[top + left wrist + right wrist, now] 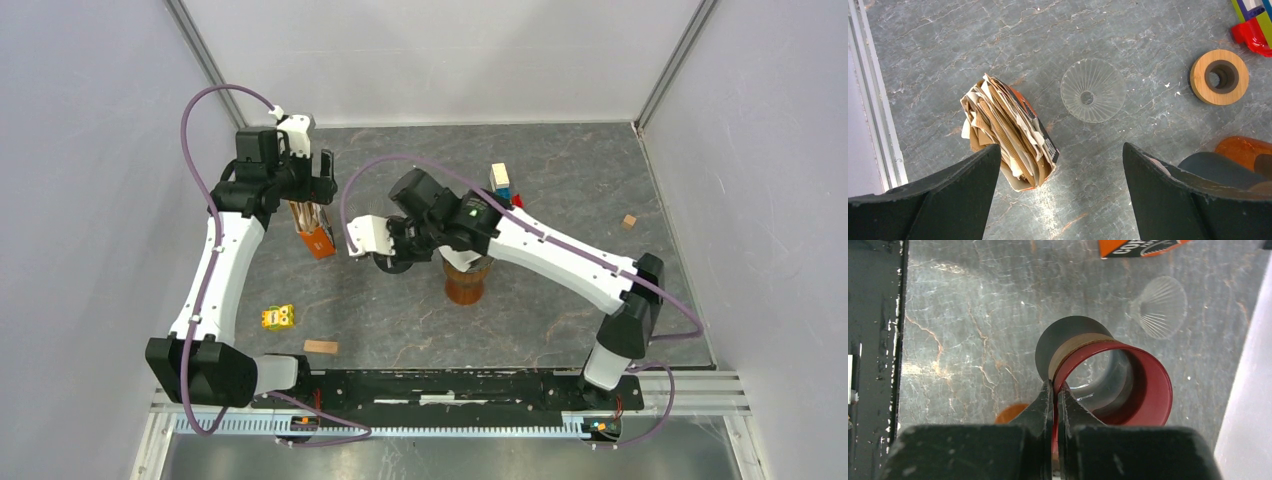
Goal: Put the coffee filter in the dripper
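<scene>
The left tool (1060,150) hangs spread wide and empty over the pack of coffee filters (1003,130) standing just beside the clear ribbed dripper (1093,97), the right tool (1055,390) pinched tight on a red cup (1148,385) rim, above a grey marbled counter (948,50) walled by pale panels (450,50).

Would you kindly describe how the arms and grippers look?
The left arm and right arm have white links, black joints and a purple cable each. The left gripper and right gripper are black. The right arm shows a green light.
</scene>
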Robot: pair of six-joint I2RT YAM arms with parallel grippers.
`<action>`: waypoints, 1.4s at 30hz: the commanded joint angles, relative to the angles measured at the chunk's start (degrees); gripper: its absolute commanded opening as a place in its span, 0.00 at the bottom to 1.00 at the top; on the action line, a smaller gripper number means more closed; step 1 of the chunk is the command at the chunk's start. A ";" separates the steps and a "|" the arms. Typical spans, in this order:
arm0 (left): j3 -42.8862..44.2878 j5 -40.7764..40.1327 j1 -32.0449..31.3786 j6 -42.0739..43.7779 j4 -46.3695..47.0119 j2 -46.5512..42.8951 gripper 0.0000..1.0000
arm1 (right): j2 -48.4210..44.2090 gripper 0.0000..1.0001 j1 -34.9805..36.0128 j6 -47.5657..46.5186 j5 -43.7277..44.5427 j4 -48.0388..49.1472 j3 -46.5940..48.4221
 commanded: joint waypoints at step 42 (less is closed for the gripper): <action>-2.96 4.24 0.26 1.57 2.10 -5.67 1.00 | 11.09 0.16 2.75 1.85 -2.41 11.40 -7.75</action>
